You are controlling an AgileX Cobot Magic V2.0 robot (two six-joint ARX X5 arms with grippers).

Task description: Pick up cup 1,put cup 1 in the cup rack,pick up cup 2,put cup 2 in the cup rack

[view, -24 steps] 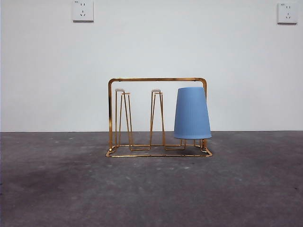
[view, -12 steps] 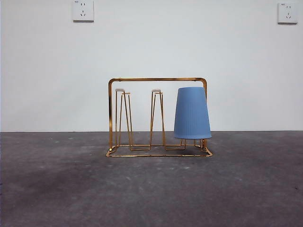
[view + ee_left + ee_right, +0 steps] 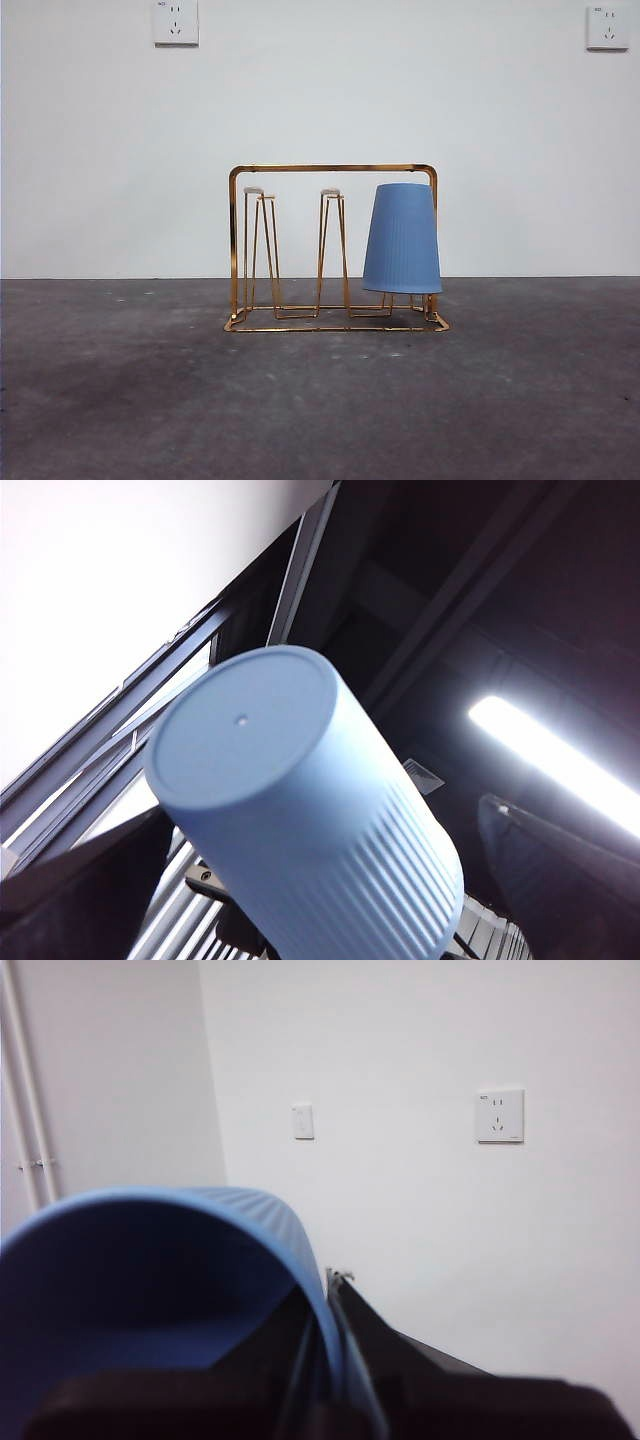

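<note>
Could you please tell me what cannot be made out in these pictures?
Front view: the prong under the racked cup on the cup rack, hidden by its wall; both arms, out of frame.
Left wrist view: the pale cup's mouth, cut off by the edge.
Right wrist view: the near cup's base, hidden behind its blurred rim.

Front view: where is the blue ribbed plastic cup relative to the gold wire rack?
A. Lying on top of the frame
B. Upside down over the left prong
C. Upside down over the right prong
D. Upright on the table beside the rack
C: the blue ribbed plastic cup stands mouth-down at the right end of the gold wire rack, while the left and middle prongs are bare.
</note>
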